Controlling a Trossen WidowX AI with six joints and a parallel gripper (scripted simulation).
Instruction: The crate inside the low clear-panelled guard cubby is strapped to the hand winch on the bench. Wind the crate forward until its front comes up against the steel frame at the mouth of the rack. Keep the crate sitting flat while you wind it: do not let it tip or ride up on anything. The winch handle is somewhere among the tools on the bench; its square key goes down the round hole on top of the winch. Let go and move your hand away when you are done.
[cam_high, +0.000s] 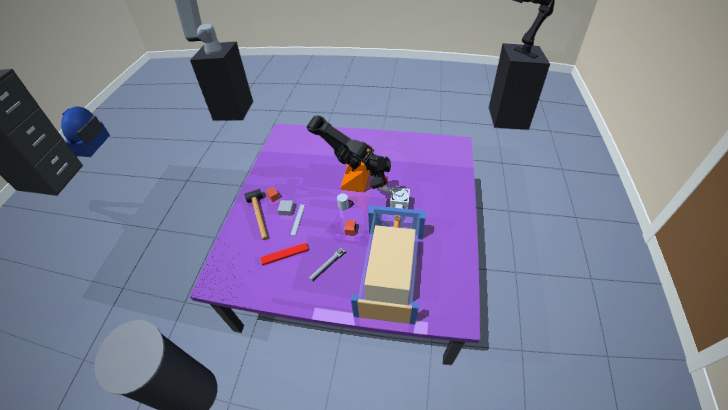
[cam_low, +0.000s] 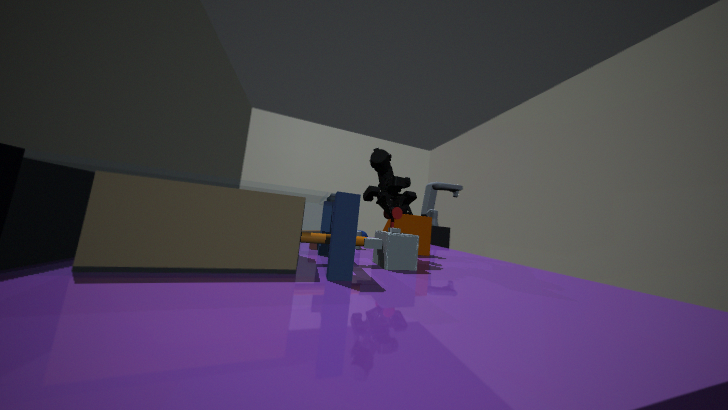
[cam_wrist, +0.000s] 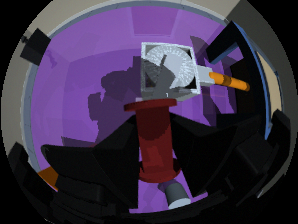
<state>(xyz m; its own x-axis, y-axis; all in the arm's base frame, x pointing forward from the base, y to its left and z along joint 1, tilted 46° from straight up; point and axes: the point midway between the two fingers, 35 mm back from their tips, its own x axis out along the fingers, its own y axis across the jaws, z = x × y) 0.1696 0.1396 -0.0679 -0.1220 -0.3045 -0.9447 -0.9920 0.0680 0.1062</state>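
My gripper (cam_high: 385, 182) (cam_wrist: 150, 117) is shut on the red spool-shaped grip of the winch handle (cam_low: 396, 213). The handle's grey arm reaches over the top of the pale winch (cam_high: 400, 202) (cam_low: 402, 253) (cam_wrist: 182, 65). Whether its key is down the round hole is hidden. An orange strap (cam_high: 396, 222) (cam_low: 313, 237) (cam_wrist: 227, 80) runs from the winch through the blue steel frame (cam_high: 379, 209) (cam_low: 343, 234) to the beige crate (cam_high: 391, 254) (cam_low: 188, 229). The crate sits flat in the clear-panelled cubby, with a gap between its front and the frame.
A grey-white cylinder (cam_high: 342, 201) (cam_wrist: 177, 196) and a red block (cam_high: 349, 227) stand left of the cubby. Farther left lie a wrench (cam_high: 326, 265), a red bar (cam_high: 284, 253), a pale strip (cam_high: 298, 220), a grey block (cam_high: 286, 207) and a hammer (cam_high: 259, 217). An orange wedge (cam_high: 355, 179) (cam_low: 415, 234) stands beneath the arm.
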